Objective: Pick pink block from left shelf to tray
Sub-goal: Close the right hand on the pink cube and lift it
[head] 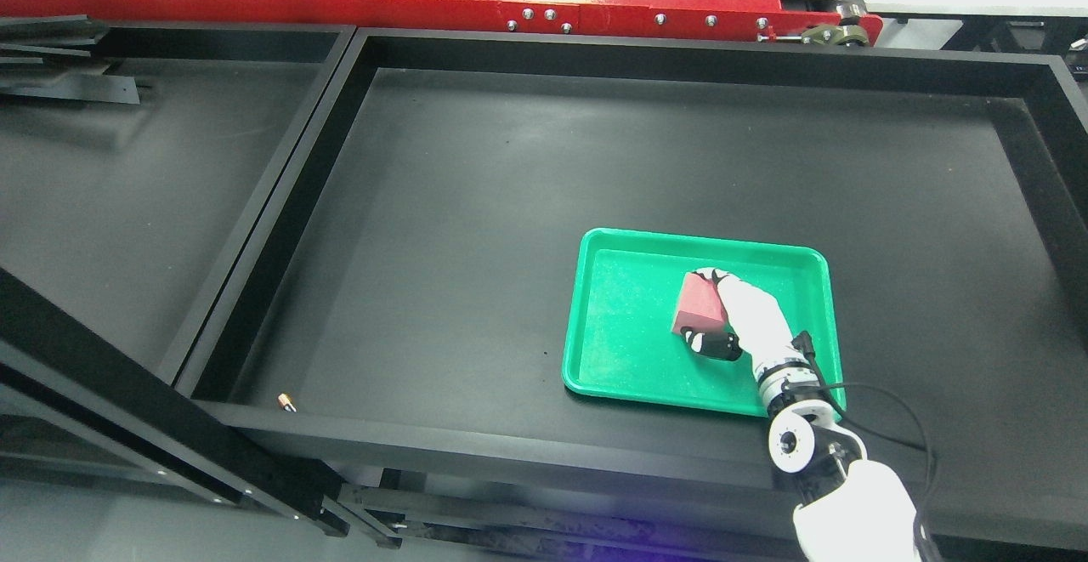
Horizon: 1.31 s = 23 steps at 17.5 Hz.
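We have the block (699, 304) over the tray (625, 324) now, so the carry looks all but done. Our right hand (722, 311) reaches in from the lower right, its arm crossing the tray's near right corner, and the fingers are wrapped around the block: dark fingertips show at its top edge and the thumb tucks under its lower corner. It reads dark pink, almost red, in this light. It sits near the middle of the tray, tilted, and we cannot tell whether it touches the tray floor or hangs just above it.

What is left, by our reckoning, is to set it flat, let go, and draw the hand clear. No release yet, so we would not call the job finished.

The green tray holds nothing else; its left side is bare. It lies on the dark surface inside a big black-walled bay, toward the near right. At that bay's near left corner, well apart from the tray, rests a small orange-tipped thing, too small to name. The neighbouring bay on the left shows only some dark strips at its far edge. Our left hand does not appear at all.
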{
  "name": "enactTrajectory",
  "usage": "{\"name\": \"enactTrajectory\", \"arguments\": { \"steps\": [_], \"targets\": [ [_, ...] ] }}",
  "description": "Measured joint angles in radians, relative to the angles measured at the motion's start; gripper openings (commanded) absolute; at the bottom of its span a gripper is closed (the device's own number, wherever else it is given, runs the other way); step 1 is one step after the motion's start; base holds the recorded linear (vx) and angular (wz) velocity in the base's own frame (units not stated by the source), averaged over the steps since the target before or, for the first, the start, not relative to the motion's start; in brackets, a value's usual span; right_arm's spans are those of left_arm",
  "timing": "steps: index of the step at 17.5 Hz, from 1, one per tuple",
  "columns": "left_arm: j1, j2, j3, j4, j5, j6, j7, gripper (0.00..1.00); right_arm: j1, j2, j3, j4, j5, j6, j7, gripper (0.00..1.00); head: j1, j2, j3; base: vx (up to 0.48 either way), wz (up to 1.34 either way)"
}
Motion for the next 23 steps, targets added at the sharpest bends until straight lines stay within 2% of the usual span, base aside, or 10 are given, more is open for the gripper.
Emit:
{"name": "enactTrajectory", "arguments": {
  "steps": [1, 3, 9, 16, 23],
  "targets": [
    [0.000, 0.000, 0.000, 0.000, 0.000, 0.000, 0.000, 1.00, -0.001, 0.000, 0.000, 0.002, 0.000, -0.002, 0.002, 0.07, 0.0000, 0.000, 0.000, 0.000, 0.00],
    [0.000, 0.000, 0.000, 0.000, 0.000, 0.000, 0.000, 1.00, -0.001, 0.000, 0.000, 0.004, -0.002, -0.020, -0.001, 0.05, 0.0000, 0.000, 0.000, 0.000, 0.00],
    [0.000, 0.000, 0.000, 0.000, 0.000, 0.000, 0.000, 1.00, 0.009, 0.000, -0.027, -0.013, -0.017, -0.162, -0.145, 0.06, 0.0000, 0.000, 0.000, 0.000, 0.00],
    [0.000, 0.000, 0.000, 0.000, 0.000, 0.000, 0.000, 1.00, 0.066, 0.000, -0.079, -0.071, -0.137, -0.356, -0.349, 0.06, 0.0000, 0.000, 0.000, -0.012, 0.00],
    [0.000, 0.000, 0.000, 0.000, 0.000, 0.000, 0.000, 1.00, 0.086, 0.000, -0.110, -0.117, -0.180, -0.406, -0.548, 0.06, 0.0000, 0.000, 0.000, -0.113, 0.06]
  ]
}}
